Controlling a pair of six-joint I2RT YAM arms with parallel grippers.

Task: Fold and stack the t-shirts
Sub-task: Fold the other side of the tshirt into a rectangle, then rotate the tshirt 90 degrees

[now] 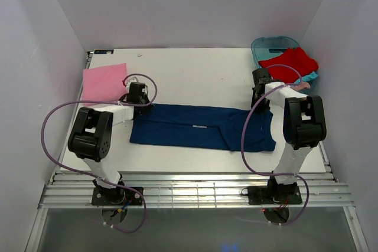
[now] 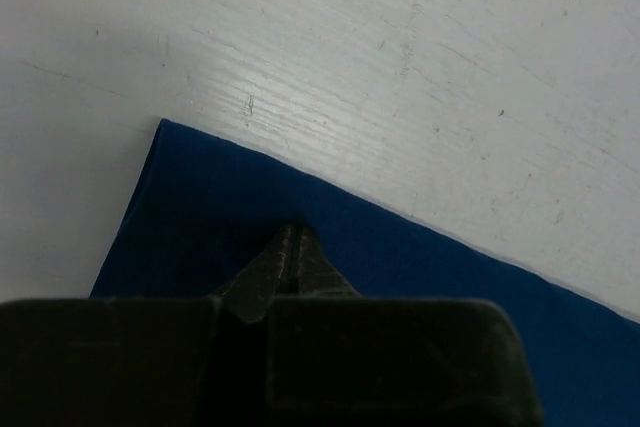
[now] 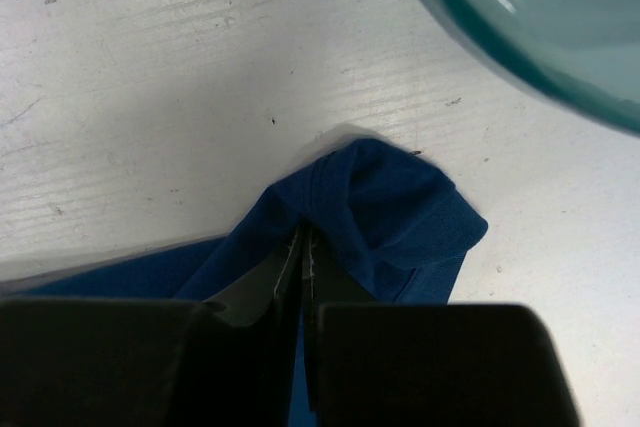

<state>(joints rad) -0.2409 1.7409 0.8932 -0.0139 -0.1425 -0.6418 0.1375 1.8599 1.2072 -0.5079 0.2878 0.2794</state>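
Obs., left to right.

- Pink t-shirt [image 1: 103, 84]: folded flat at the far left of the table [image 1: 195, 66], just beyond the left arm.
- Left gripper [image 2: 290, 252]: jaws fully closed, tips down on the navy t-shirt [image 1: 195, 127] near its far left corner. The cloth there lies flat, so I cannot tell whether any is pinched.
- Navy t-shirt: laid out as a long band across the table's middle, between the arms.
- Right gripper [image 3: 303, 247]: jaws closed on the far right corner, with cloth bunched up around the tips.
- Teal tub [image 1: 269, 44]: far right corner, red t-shirt [image 1: 289, 63] spilling over its rim, close to the right arm.

Risks:
- If the left tips hold nothing, only the right end will lift and the fold will skew or twist.
- A shallow pinch at either end could slip mid-fold.
- The right arm swinging out could catch the tub or drag the red shirt.
- The left arm could scuff the pink one.
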